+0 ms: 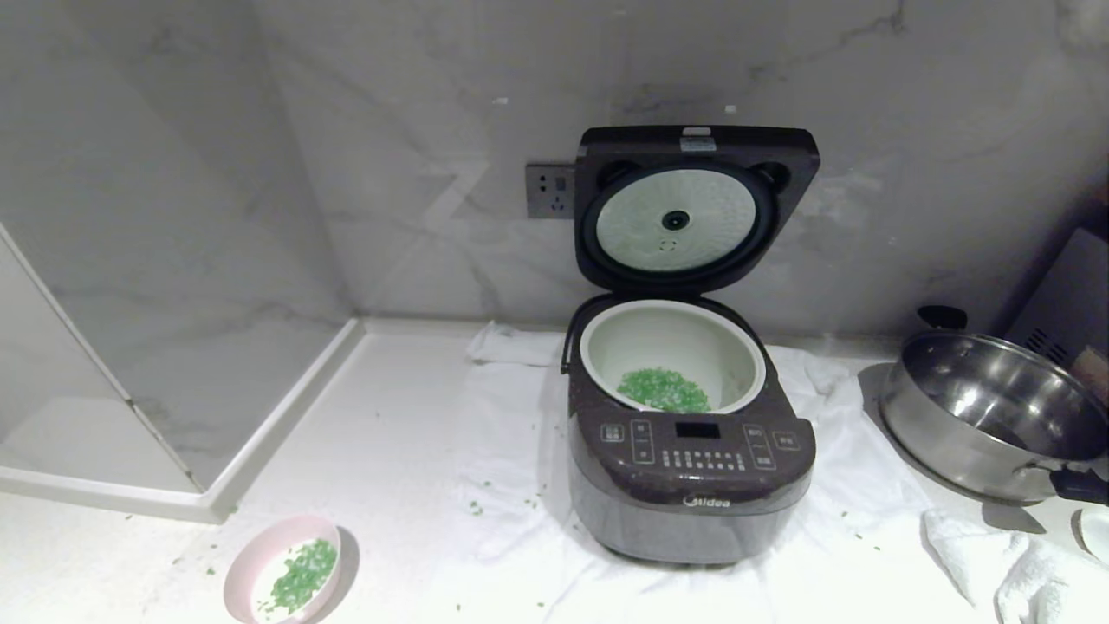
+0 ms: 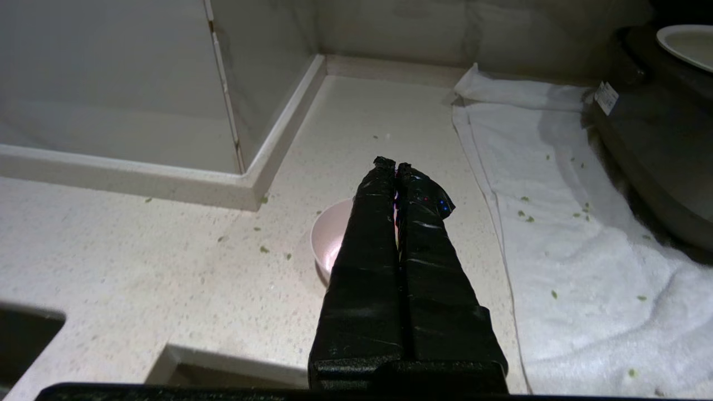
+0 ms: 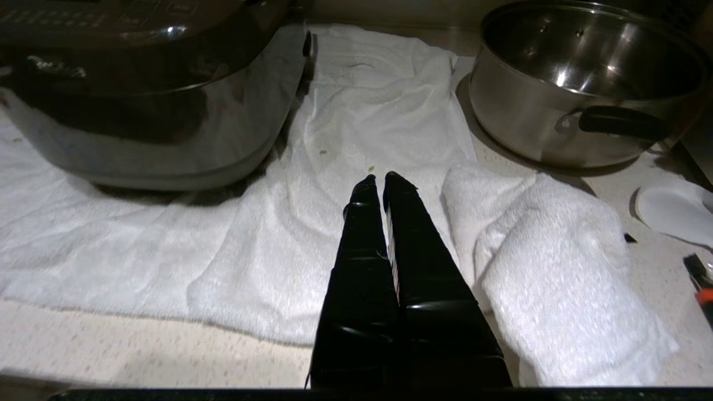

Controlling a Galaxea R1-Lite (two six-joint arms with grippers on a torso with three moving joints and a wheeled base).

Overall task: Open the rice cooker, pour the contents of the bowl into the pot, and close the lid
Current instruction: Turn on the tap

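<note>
In the centre of the head view we see the rice cooker (image 1: 690,459) standing on a white towel (image 1: 511,451), its lid (image 1: 693,208) swung fully up against the marble wall. The pot (image 1: 671,351) sits exposed inside, and a heap of green bits (image 1: 664,389) lies on its floor toward the front. At the lower left of that frame the bowl (image 1: 282,570) rests on the bare counter (image 1: 381,433), well apart from the cooker, with more chopped green bits (image 1: 299,576) inside it; loose flecks dot the counter and towel between the two. A steel pan (image 1: 996,416) occupies the right edge. Neither arm enters the head view. In the left wrist view we find the left gripper (image 2: 395,165) with its two black fingers pressed together, empty, hanging above the pink bowl (image 2: 330,236). In the right wrist view the right gripper (image 3: 379,179) — likewise pressed together and holding nothing — hangs over the towel (image 3: 167,245), between the cooker (image 3: 156,94) and the pan (image 3: 579,78).
</note>
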